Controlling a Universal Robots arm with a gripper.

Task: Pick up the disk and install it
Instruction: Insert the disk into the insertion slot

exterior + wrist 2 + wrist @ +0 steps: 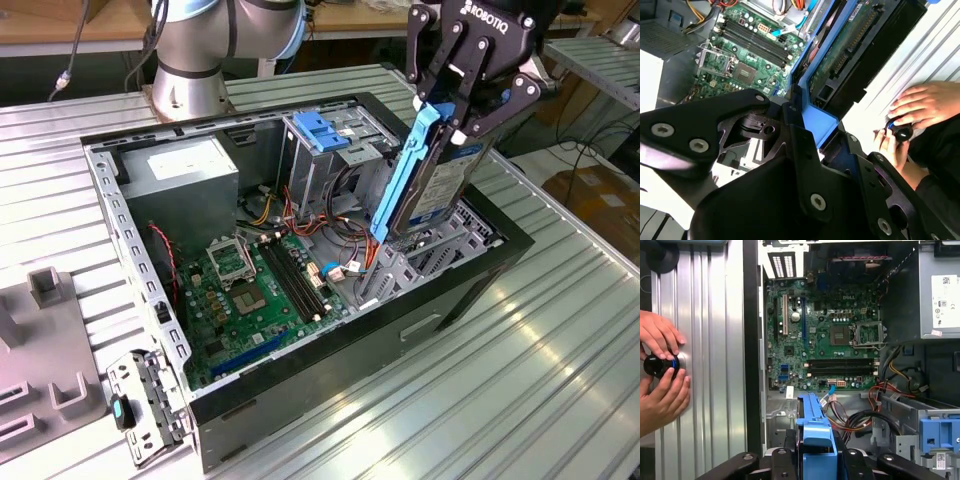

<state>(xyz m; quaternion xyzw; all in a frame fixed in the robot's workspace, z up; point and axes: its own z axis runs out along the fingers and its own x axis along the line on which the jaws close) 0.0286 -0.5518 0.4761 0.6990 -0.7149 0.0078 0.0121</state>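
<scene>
Install is in hand: the gripper (460, 122), clamped on the disk (440, 190), holds it on edge over the drive bay (410, 265), at two o'clock from the motherboard (250, 290) in the exterior view; seating it likely calls for squaring its rails to that bay.

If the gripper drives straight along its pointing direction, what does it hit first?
Likely the grey drive bay in the open computer case: the gripper, shut on the disk, points down at it, so the disk's lower end would touch first. Depth between them is unclear.
</scene>
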